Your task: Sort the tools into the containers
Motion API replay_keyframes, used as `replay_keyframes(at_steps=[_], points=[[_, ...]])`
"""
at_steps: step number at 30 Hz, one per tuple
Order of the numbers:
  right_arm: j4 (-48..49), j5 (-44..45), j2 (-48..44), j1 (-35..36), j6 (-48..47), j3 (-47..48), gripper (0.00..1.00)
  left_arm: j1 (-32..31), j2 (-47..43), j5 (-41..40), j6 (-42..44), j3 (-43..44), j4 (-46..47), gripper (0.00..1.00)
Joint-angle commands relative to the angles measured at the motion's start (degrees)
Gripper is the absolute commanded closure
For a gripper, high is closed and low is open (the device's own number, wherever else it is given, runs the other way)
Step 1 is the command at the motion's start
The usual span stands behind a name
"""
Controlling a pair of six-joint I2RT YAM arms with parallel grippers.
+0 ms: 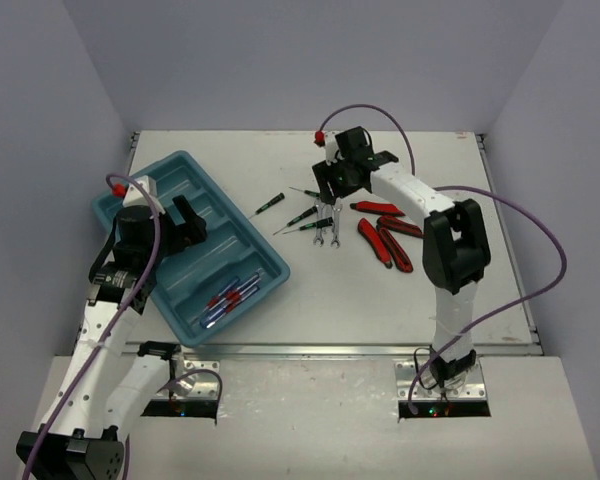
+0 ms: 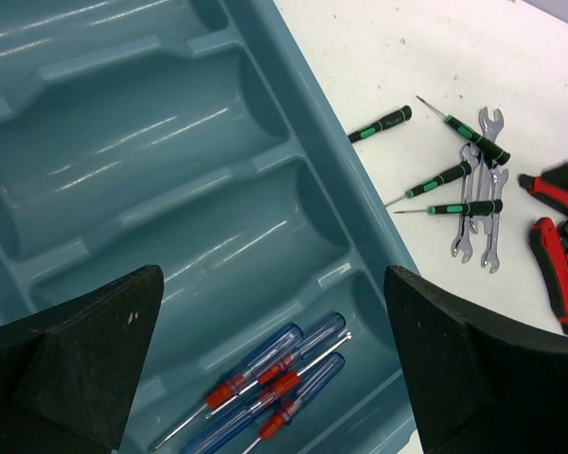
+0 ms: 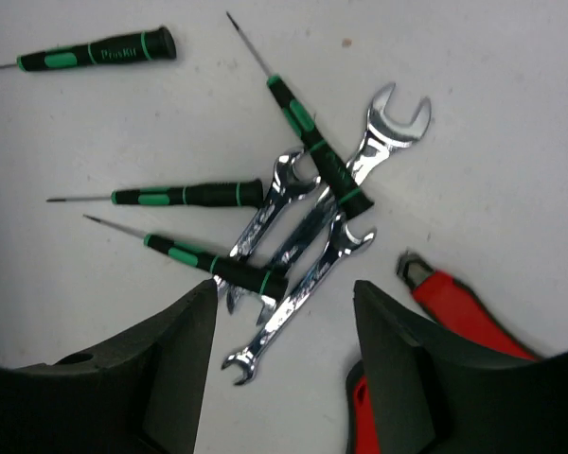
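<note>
Work here is shared by two grippers. My left gripper (image 2: 273,312) hangs spread wide above the tray (image 2: 308,113) and holds nothing. My right gripper (image 3: 284,303) stands partly spread, low over the pile of wrenches (image 3: 308,241), and pinches nothing yet.

I judge the step is to take one wrench. Just left of this gripper, a black screwdriver (image 3: 218,267) lies with its handle on the wrenches. Between the fingers one free wrench end shows. To the right lie the red utility knives (image 3: 459,317). I should pinch only that free wrench, across its thin shaft, and lift slowly so the crossed tools can slide off.

In the tray, the compartments (image 2: 151,161) beyond my left gripper look empty. The one directly below it has several blue-and-red screwdrivers (image 2: 279,374), lying side by side.
</note>
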Motion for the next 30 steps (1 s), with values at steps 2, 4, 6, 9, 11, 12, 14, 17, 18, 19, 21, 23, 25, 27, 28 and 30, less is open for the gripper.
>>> replay_keyframes(at_steps=[2,4,6,9,11,12,14,17,18,19,21,23,25,27,28,30], points=[[-2.68,-3.86,10.69,-1.67,-20.14,14.66,0.40,0.13,-0.51,1.17,0.45,0.57,3.09,0.00],[-2.77,-4.94,12.93,-1.88,-23.02,17.36,0.45,0.09,-0.42,1.41,0.57,0.59,3.19,0.00],[-3.02,-5.94,14.71,-1.88,-24.75,18.89,0.50,0.09,-0.16,1.68,0.73,0.70,3.19,0.00],[-3.29,-6.23,17.40,-2.02,-25.87,20.60,0.55,0.12,0.16,1.99,0.86,0.74,3.21,0.00],[-3.29,-6.34,19.40,-2.26,-25.88,21.09,0.56,0.12,-0.07,2.14,0.89,0.74,3.27,0.00],[-3.29,-6.67,19.97,-2.53,-25.63,21.42,0.58,0.12,-0.21,2.14,0.89,0.74,3.27,0.00],[-3.29,-7.36,21.07,-2.86,-25.20,22.08,0.60,0.12,-0.39,2.14,0.89,0.74,3.34,0.00],[-3.10,-8.62,22.29,-3.02,-25.10,21.61,0.64,0.12,-0.72,2.23,0.89,0.74,3.27,0.00],[-2.88,-8.55,22.48,-2.98,-25.24,21.42,0.66,0.12,-0.84,2.23,0.89,0.74,3.27,0.00],[-2.65,-8.47,22.67,-2.94,-25.39,21.23,0.68,0.12,-0.95,2.23,0.89,0.74,3.27,0.00],[-2.37,-7.79,22.95,-2.98,-25.72,21.08,0.76,0.07,-1.12,2.28,0.89,0.69,3.36,0.00],[-2.21,-7.24,22.69,-2.93,-25.96,20.71,0.82,0.12,-1.20,2.32,0.89,0.65,3.41,0.00],[-1.39,-6.55,21.79,-2.93,-25.96,19.73,0.87,0.12,-1.24,2.40,0.89,0.73,3.45,0.00],[0.80,-6.05,20.04,-2.93,-25.46,17.44,0.91,0.12,-1.34,2.39,0.89,0.65,3.36,0.00],[1.43,-5.93,18.75,-2.93,-25.21,16.81,0.92,0.12,-1.38,2.35,0.89,0.65,3.36,0.00],[2.61,-5.93,16.54,-2.94,-24.80,15.51,0.95,0.12,-1.43,2.32,0.89,0.65,3.37,0.00]])
